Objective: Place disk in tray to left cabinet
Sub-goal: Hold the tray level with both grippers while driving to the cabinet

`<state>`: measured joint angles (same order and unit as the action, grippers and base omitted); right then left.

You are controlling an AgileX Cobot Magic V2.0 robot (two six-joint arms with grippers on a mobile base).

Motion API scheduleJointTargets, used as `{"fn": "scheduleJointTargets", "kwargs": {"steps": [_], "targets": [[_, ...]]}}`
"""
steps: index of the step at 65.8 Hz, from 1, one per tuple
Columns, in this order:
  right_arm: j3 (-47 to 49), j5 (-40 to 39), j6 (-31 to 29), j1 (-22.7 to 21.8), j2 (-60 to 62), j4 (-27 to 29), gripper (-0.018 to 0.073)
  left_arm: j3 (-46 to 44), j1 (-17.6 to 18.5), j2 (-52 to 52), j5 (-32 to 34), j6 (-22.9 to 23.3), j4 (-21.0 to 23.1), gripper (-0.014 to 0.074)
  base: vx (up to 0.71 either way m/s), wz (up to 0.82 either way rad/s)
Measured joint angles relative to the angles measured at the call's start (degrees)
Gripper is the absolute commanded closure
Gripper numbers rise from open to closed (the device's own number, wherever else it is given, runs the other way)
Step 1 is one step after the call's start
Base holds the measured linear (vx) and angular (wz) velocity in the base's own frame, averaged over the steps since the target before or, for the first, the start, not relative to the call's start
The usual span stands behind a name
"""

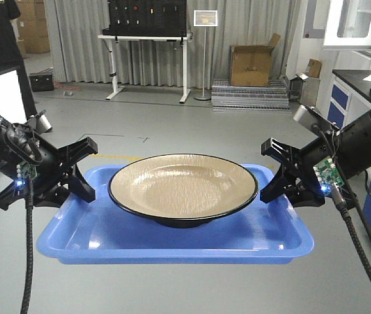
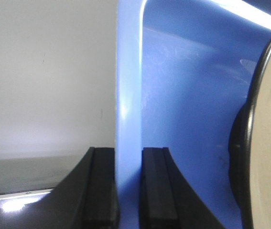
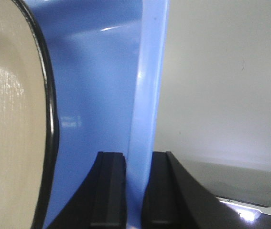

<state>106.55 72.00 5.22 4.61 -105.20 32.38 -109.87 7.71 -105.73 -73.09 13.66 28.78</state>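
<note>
Tray [image 1: 172, 255], lower centre of front view: blue plastic, low rim, carried off any surface, nothing seen under it but floor [image 1: 172, 124]. Disk [image 1: 184, 186] lies flat at tray centre, tan face up, black rim clear of the tray walls.

L hand [image 1: 80, 180], centre left: clenched on the tray's short-side rim. Wrist view shows the rim pinched between both fingers [image 2: 102, 191]. R hand [image 1: 280, 178], centre right: same grip on the opposite rim.

Handling (est.): tray is thin plastic, likely to flex under load. The disk is glossy, prob. rigid and breakable. Nothing restrains it, so it may slide if the tray tilts. Keep level, both hands at equal height. Grip pts: mid short-side rims, as now.

Far: table [image 1: 146, 38] w/ black unit [image 1: 147, 16] top centre, cardboard box [image 1: 250, 64] upper right. Blue cabinet at right edge.
</note>
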Motion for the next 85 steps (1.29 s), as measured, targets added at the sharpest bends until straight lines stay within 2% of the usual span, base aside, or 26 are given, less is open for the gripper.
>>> {"fn": "scheduleJointTargets", "kwargs": {"steps": [85], "targets": [[0.0,0.0,0.0,0.0,0.0,0.0,0.0564,0.0,0.0,0.0,0.03,0.0,-0.05,0.0596,0.59,-0.04]]}}
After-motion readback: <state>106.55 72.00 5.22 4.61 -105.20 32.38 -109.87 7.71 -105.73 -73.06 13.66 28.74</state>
